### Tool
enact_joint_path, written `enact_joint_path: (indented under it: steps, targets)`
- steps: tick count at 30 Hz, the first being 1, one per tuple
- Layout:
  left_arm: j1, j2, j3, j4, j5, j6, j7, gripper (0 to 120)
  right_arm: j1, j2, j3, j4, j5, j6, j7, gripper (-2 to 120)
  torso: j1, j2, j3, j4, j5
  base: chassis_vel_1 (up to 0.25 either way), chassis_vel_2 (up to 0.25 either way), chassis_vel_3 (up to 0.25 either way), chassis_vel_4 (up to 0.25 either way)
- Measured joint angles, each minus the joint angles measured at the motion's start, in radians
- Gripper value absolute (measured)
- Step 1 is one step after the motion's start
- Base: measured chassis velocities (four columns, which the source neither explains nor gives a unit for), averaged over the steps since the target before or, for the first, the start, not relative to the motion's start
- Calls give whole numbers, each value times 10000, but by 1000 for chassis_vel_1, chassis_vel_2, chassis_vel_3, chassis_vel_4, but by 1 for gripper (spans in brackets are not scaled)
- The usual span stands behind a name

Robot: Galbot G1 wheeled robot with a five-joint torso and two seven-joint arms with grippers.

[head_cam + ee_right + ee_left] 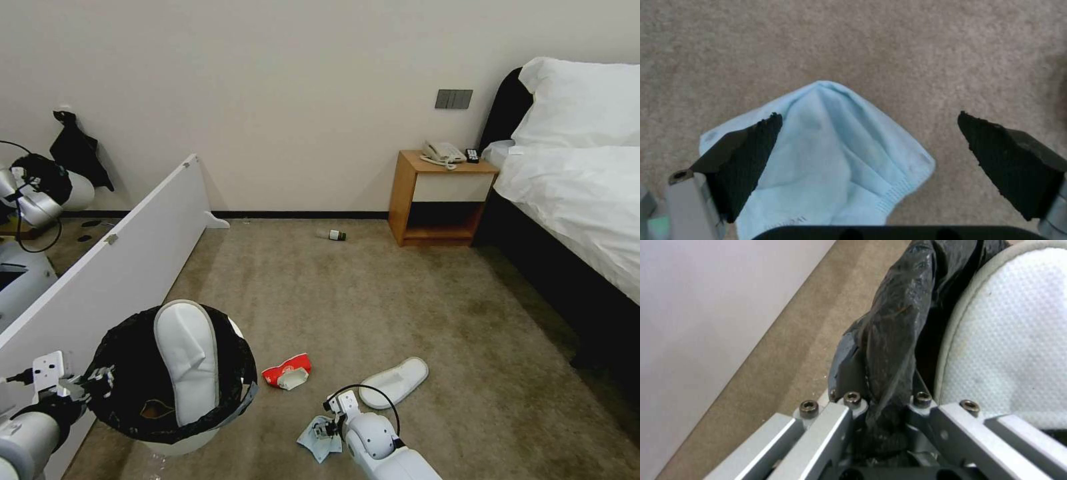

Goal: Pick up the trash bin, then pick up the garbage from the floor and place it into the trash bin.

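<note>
Hovering spread wide over the mask (pixel 826 146), my right gripper (pixel 869 133) has one pad (pixel 749 160) above the fabric and the other over bare carpet (pixel 907 43). I judge it should shift to centre the mask's raised fold, press into the pile, then close. My left gripper (pixel 882 406) is clamped on the bin (pixel 170 373) rim beside me, a slipper (pixel 190 360) standing inside.

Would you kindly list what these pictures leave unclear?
- Trash bin contents: head view, hidden by the slipper and bag.
- Face mask: right wrist view, near part cut off beneath the open right claw.
- Bottle label: head view, too small.
</note>
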Motion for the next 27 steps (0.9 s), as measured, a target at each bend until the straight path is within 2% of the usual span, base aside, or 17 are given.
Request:
enact_joint_path:
  steps: [27]
  targets:
    - [-103,-30,88,48,37,0,-49,4,527,566,287,-1423,-480,855,-867,100,0,0,0,1,1,0,0,0,0]
